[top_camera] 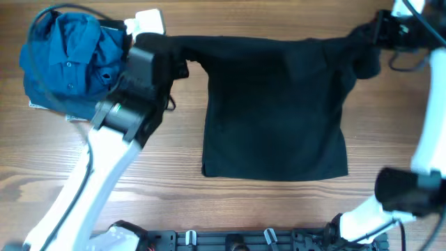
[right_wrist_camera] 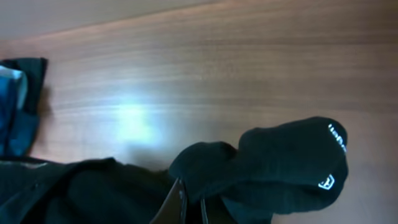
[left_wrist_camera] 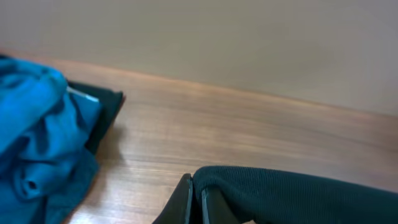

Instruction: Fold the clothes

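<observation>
Currently left tool clamped on black shirt far-left edge, right tool clamped on bunched far-right sleeve. Blue shirt heaped far left on table.

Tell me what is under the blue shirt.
A dark flat layer with a pale strip pokes out from under the blue shirt, resting on the wooden table. What it is, and the rest beneath, is covered.
</observation>
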`<state>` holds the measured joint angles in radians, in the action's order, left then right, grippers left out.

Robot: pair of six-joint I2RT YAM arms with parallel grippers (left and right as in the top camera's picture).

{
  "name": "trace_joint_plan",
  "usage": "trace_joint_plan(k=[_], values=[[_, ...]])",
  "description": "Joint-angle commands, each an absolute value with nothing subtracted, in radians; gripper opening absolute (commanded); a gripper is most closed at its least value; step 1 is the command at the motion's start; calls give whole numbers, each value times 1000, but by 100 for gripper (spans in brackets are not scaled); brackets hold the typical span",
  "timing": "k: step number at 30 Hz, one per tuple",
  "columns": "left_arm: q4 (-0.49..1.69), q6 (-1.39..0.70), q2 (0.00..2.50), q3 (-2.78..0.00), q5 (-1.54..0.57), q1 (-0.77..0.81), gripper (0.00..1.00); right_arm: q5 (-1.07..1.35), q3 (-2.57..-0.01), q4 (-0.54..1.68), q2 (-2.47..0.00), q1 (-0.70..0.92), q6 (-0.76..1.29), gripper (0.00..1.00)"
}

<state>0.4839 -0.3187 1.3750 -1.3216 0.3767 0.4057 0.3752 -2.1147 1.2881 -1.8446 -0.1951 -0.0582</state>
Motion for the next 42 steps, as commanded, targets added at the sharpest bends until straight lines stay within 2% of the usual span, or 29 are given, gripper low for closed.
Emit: trace_joint_plan(k=[1,9,15,16,17,18,19,20,21,28,37,42], values=[[413,-356,1510,-1337,439,342,4,368,-2119,1189,-1992,-173,-75,4],[115,-356,1777,-1337,439,291,4,367,-2119,858,-2283,-96,-52,4],[-119,-356,1947,-1337,439,288,4,344,-2119,654,-2408,-29,-8,5],[-135,-356,1966,-1337,439,288,12,319,-2119,641,-2412,-22,9,17],[-143,-356,1979,-1337,439,288,28,300,-2119,632,-2412,-17,15,43],[-143,-356,1988,-1337,439,287,49,285,-2119,626,-2410,-13,28,80],[-143,-356,1992,-1337,439,284,75,284,-2121,625,-2402,-12,30,96],[-142,-356,1992,-1337,439,281,94,285,-2121,626,-2394,-12,30,99],[-142,-356,1992,-1337,439,278,100,286,-2121,629,-2388,-13,33,100],[-121,-344,1932,-1338,404,259,100,289,-2121,767,-2270,-18,56,100],[131,-345,1770,-1338,140,260,100,293,-2120,1205,-2120,-18,56,100],[258,-345,1740,-1338,104,260,100,292,-2061,1394,-2122,-18,147,100]])
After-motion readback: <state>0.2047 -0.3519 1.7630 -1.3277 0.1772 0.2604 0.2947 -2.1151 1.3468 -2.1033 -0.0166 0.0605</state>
